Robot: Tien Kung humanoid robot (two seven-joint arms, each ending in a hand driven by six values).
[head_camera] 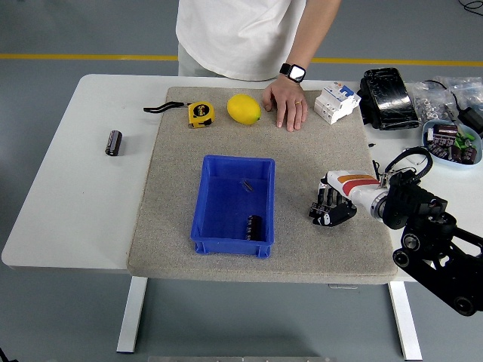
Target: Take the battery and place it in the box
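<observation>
The right hand [330, 209] sits low over the beige mat [173, 219], out to the right of the blue box [219, 196], and its black fingers [323, 214] are curled in around a dark battery. It looks to be just above or touching the mat; the view from above does not settle which. The white and orange wrist runs back to the black arm at the lower right corner.

Over in the box, there's another battery [254, 227], a dark cylinder lying on the floor near the front right corner, close to the front wall. A small pale mark shows further back on the box floor, too small to identify.

Across the mat at the far edge, a person's hand [287, 105] rests flat, fingers pointing toward the robot, a watch on the wrist. Just to its left lies a lemon [244, 108], then a yellow tape measure [201, 114] with its black strap trailing off onto the white table [83, 181]. To the hand's right stands a white circuit breaker [336, 102].

Another dark cylinder [113, 142] lies alone on the table, well left of the mat. Far right, a black bundle [388, 98] and a blue tray [450, 142] of small parts.
</observation>
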